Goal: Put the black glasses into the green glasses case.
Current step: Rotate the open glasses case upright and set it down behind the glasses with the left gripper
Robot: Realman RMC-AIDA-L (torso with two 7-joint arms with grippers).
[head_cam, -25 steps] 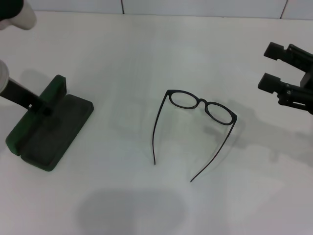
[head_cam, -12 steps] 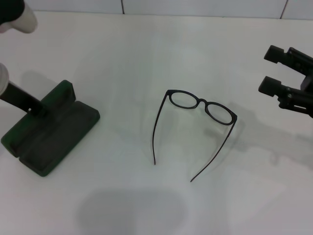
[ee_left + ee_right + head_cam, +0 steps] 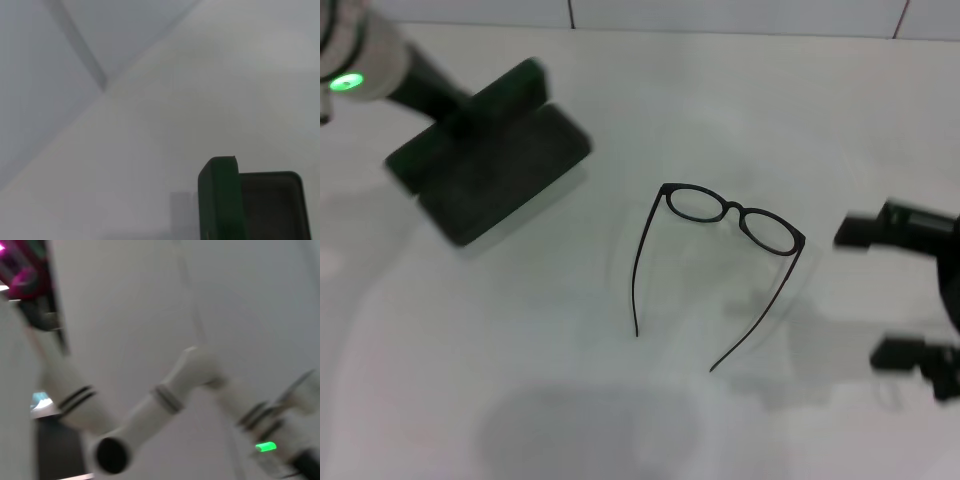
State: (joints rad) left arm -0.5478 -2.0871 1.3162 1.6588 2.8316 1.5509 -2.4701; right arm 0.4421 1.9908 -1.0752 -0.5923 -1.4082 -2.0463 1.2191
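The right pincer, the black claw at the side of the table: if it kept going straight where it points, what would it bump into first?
Probably nothing on the table. The right pincer is open and points across the table high above the black glasses, so it would pass over them.

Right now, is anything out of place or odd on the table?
Yes: the green glasses case is held by the left end effector, open and seemingly lifted. The black glasses lie unfolded on the table, undamaged.

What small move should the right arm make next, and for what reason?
Probably bring the right end effector, open beside the table's right edge, toward the black glasses: they lie untouched, while the left end effector holds the open green glasses case.
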